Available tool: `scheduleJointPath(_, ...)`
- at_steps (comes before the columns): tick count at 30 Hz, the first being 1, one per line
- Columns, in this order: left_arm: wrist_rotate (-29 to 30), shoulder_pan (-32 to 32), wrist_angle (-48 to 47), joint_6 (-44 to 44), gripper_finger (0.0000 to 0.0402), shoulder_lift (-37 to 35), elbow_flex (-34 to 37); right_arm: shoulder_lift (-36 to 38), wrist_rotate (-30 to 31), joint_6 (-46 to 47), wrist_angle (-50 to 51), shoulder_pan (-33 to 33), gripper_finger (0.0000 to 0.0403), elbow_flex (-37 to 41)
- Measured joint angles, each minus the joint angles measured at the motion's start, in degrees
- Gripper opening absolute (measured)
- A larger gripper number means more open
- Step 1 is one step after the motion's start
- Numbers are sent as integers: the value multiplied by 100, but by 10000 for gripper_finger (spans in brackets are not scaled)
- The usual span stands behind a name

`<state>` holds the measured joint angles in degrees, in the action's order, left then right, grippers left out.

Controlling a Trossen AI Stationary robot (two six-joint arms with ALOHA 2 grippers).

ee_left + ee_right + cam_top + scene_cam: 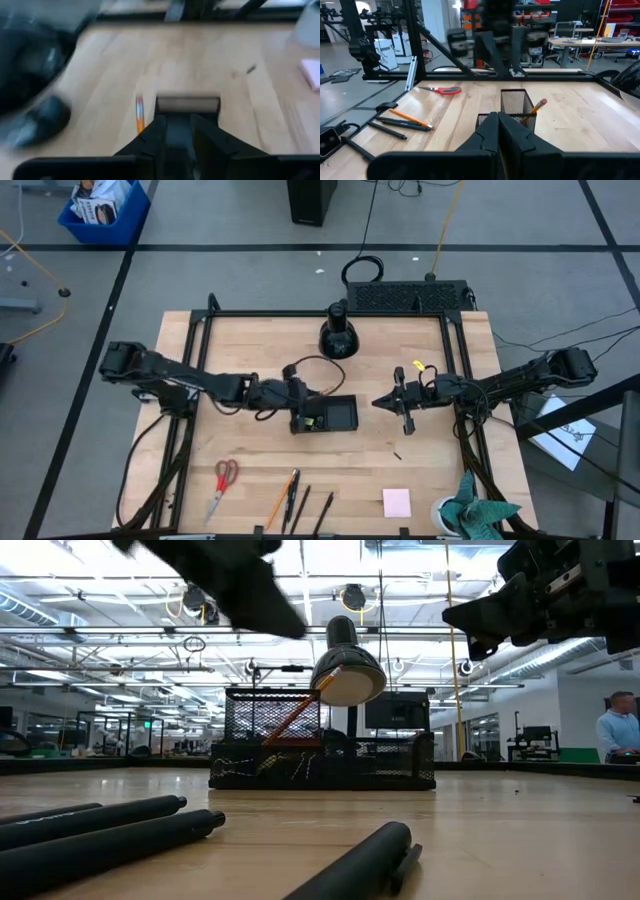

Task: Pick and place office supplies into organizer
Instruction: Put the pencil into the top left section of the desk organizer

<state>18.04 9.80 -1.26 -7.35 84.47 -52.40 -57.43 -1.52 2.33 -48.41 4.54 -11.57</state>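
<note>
We see the organizer (338, 416) at table centre, an orange pencil (538, 106) leaning in its tall mesh cup. The left gripper (299, 418) hangs at its 9 o'clock edge; its fingers are slightly parted, and they hold nothing. The right gripper (381, 402) waits at 3 o'clock, fingers closed and empty. Scissors (222, 485), another pencil (281, 499) and pens (301, 508) lie toward 7 o'clock, the pink pad (396, 502) at 5.

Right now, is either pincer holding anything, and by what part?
Nothing is held. The left pincer is over the organizer, apart from the orange pencil already leaning in its mesh cup. The right pincer is shut on nothing.
</note>
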Motion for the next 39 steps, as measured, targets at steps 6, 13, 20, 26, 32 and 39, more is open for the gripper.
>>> scheduleJointPath(6, 281, 1388, -3292, -2954, 115, 540, -1217, 0, -4, -30, 35, 0, 0, -2)
scheduleJointPath(13, -347, 2696, -3467, -5036, 115, 1721, -1699, 0, 2, -10, 17, 0, 0, -2)
scheduleJointPath(20, -563, 3094, -3423, -5875, 115, 2604, -2200, 0, 11, 212, -141, 0, 0, -2)
scheduleJointPath(26, -749, 3139, -3735, -5931, 115, 3080, -2590, 0, 13, 302, -130, 1, 0, -2)
scheduleJointPath(32, -796, 3147, -4195, -6143, 115, 3151, -2587, 1, 13, 302, -108, 4, 0, -2)
scheduleJointPath(39, -793, 3143, -4834, -6198, 115, 3149, -2586, 1, 13, 302, -108, 4, 0, -2)
